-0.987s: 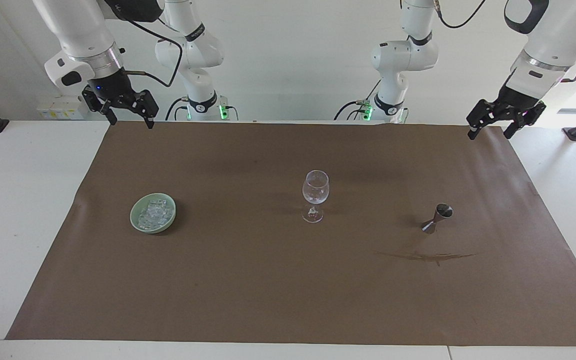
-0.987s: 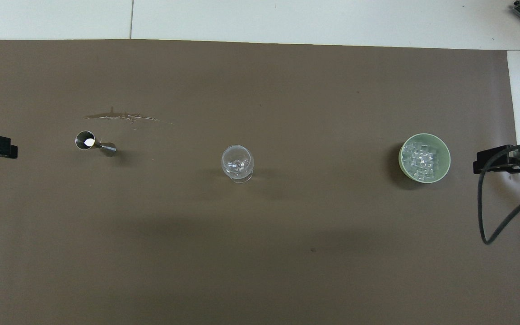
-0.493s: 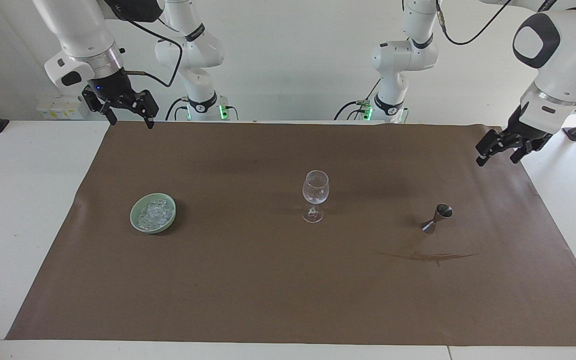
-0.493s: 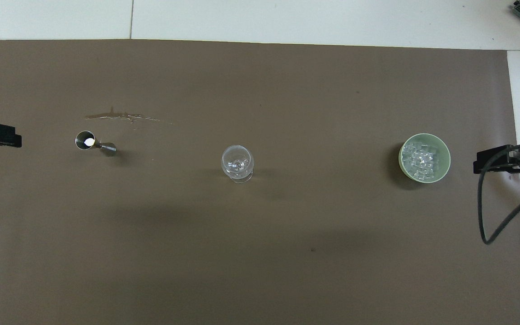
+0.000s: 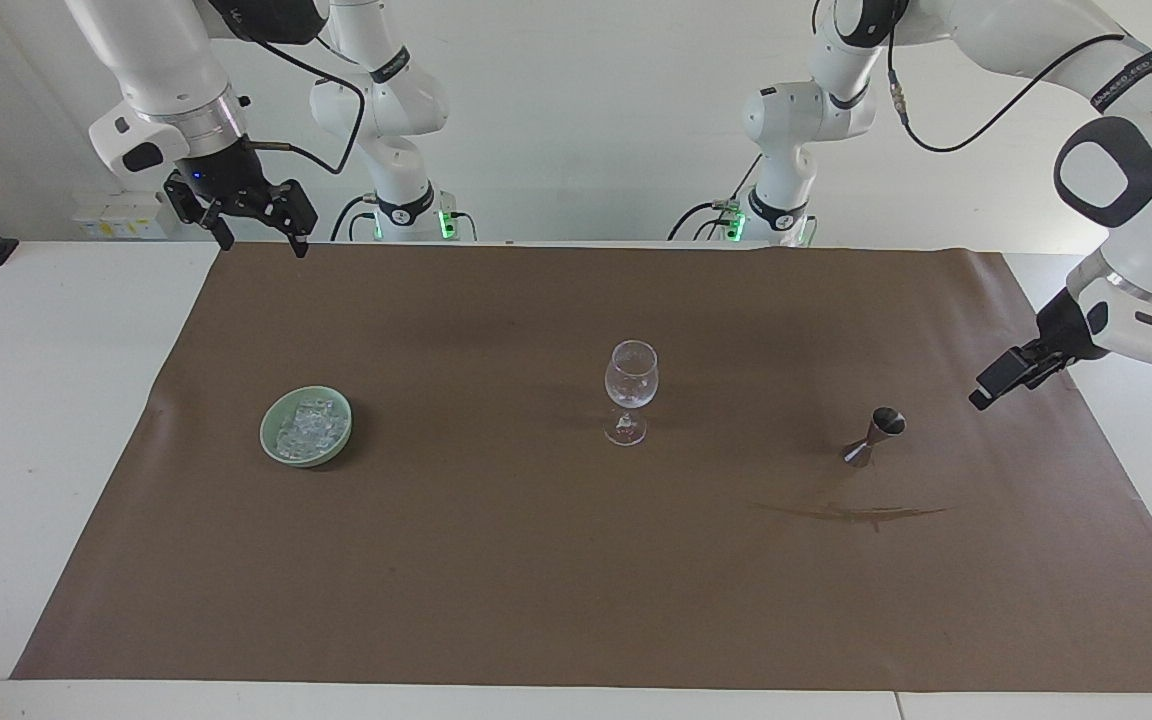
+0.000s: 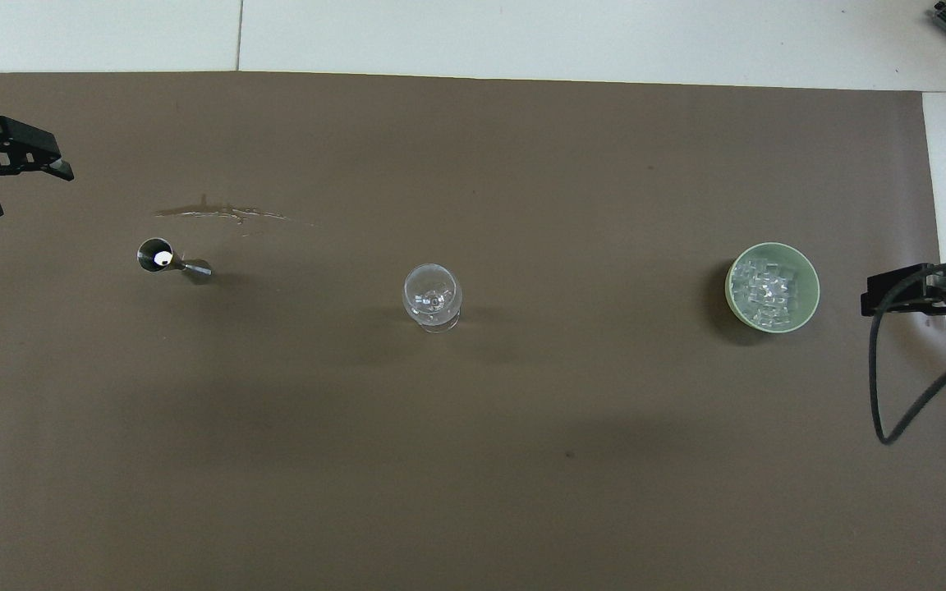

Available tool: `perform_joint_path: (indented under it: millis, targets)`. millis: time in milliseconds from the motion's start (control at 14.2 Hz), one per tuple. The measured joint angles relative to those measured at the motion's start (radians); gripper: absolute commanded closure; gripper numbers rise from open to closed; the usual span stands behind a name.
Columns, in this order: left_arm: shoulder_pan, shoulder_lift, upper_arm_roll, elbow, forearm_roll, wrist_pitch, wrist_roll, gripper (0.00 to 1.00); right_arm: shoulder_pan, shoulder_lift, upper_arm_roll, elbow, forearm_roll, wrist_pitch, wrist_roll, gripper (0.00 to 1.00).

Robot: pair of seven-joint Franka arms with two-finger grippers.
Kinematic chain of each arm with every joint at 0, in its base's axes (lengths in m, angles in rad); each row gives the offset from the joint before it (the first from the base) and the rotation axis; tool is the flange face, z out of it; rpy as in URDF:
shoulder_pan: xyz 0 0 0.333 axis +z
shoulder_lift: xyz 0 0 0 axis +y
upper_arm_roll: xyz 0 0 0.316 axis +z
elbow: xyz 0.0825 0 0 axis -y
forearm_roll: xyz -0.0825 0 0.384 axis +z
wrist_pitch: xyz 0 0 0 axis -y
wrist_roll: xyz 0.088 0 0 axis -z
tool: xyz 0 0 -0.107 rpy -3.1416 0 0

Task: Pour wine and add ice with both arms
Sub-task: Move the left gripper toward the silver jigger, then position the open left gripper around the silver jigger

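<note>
We see a brown paper sheet point(image 5: 576, 560) spread over the white table point(image 5: 46, 400); at its middle stands a clear stemmed wine glass point(image 5: 630, 390), upright; from it, in the facing view, a pale green round bowl point(image 5: 306, 427) lies toward nine o'clock, at the right arm's end, and the ice point(image 5: 309, 425), a heap of small clear cubes, sits inside that bowl; toward three o'clock stands a small steel hourglass-shaped jigger point(image 5: 874, 436), with a dark wet streak point(image 5: 851, 513) on the paper just beside it, farther from the robots. Our left gripper point(image 5: 1008, 372) hangs empty over the paper at the left arm's end, near the jigger but apart from it, its fingers spread in the overhead view; our right gripper point(image 5: 254, 222) waits raised over the bowl's side of the paper, fingers parted, grasping nothing. The lettering on the arms' black bands is too small for us to read.
</note>
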Motion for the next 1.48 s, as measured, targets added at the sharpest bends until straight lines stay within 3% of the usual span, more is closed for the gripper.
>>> perform_joint_path:
  millis: [352, 634, 1057, 1480]
  targets:
    - [0.028, 0.142, -0.001, 0.081, -0.040, 0.020, -0.254, 0.00, 0.000, 0.000, 0.000, 0.000, 0.000, 0.000, 0.000, 0.00]
    - [0.086, 0.214, 0.001, 0.068, -0.197, 0.105, -0.407, 0.00, 0.000, 0.000, 0.000, 0.000, 0.000, 0.000, 0.000, 0.00]
    - [0.101, 0.206, 0.001, -0.150, -0.249, 0.273, -0.433, 0.00, 0.000, 0.000, 0.000, 0.000, 0.000, 0.000, 0.000, 0.00]
    - [0.141, 0.120, 0.002, -0.345, -0.382, 0.278, -0.433, 0.00, 0.000, 0.000, 0.000, 0.000, 0.000, 0.000, 0.000, 0.00]
